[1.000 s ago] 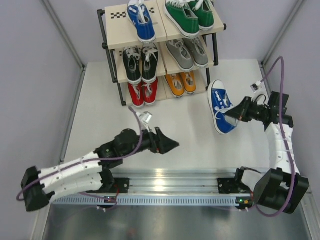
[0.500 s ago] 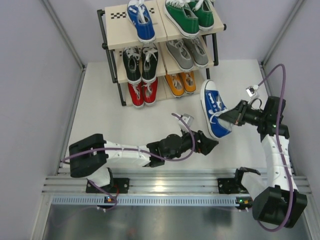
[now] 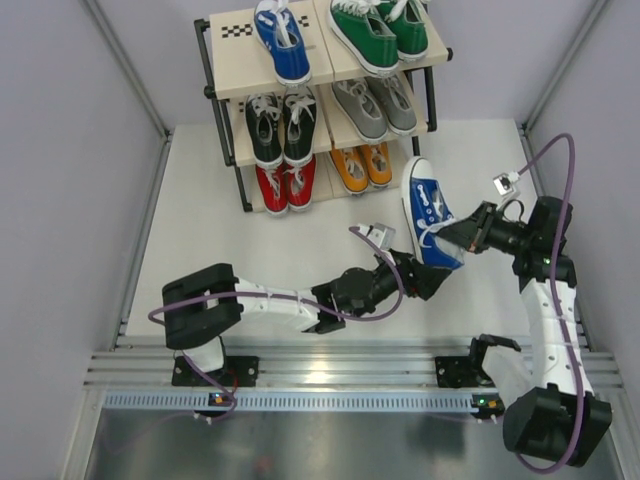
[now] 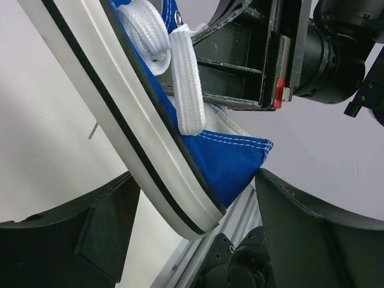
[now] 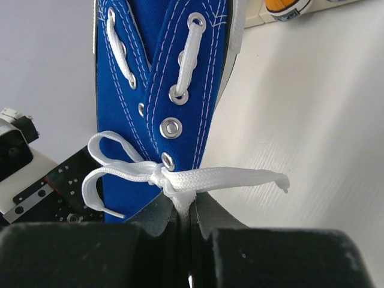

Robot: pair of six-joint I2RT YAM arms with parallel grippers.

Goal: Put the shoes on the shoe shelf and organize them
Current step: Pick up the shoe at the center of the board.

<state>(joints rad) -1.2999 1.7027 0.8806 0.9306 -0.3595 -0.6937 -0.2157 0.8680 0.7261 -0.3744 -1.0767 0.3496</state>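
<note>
- Top external: the right gripper [image 3: 465, 237] holds the blue shoe [image 3: 428, 210] tilted, toe toward the shoe shelf [image 3: 235, 75]. The left gripper [image 3: 435, 280] sits at the shoe's heel.
- Left wrist: jaws spread apart, one finger [image 4: 90, 228] on each side of the heel.
- Right wrist: jaws clamped on the shoe's upper, at the lace bow.

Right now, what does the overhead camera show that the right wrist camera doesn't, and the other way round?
Only the overhead view: the shoe shelf holding five pairs plus a single blue sneaker on its top tier, and the left gripper open at the heel of the held blue shoe. Only the right wrist view: the white lace pinched in the shut right gripper, and the metal eyelets. Both: the held blue shoe, the right gripper on it, and the white table.
</note>
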